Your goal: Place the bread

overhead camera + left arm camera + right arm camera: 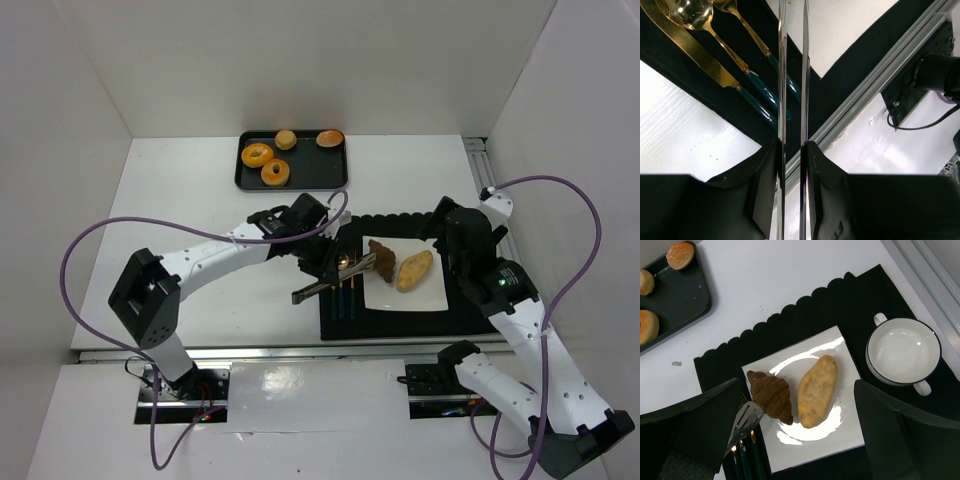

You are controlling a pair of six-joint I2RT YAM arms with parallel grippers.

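Left arm reaches out low toward the plate point(430, 300). Left gripper point(322, 255) fingers are clamped on the tongs point(335, 278) handle. Tongs tip is at the plate's left edge, against the croissant point(771, 395) on the plate's left half. Long roll point(816, 390) lies mid-plate, just right of the croissant. Right arm is bent above the plate's right side. Right gripper point(448, 245) fingers are spread wide and hold nothing.

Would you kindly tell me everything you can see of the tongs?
The tongs are slim, shiny metal: two long blades ending in a flat slotted tip. The left gripper is shut on them, fingers pressing both blades with a narrow gap between. They hang above the cutlery on the black mat, tip at the croissant on the white plate; whether it touches is unclear.
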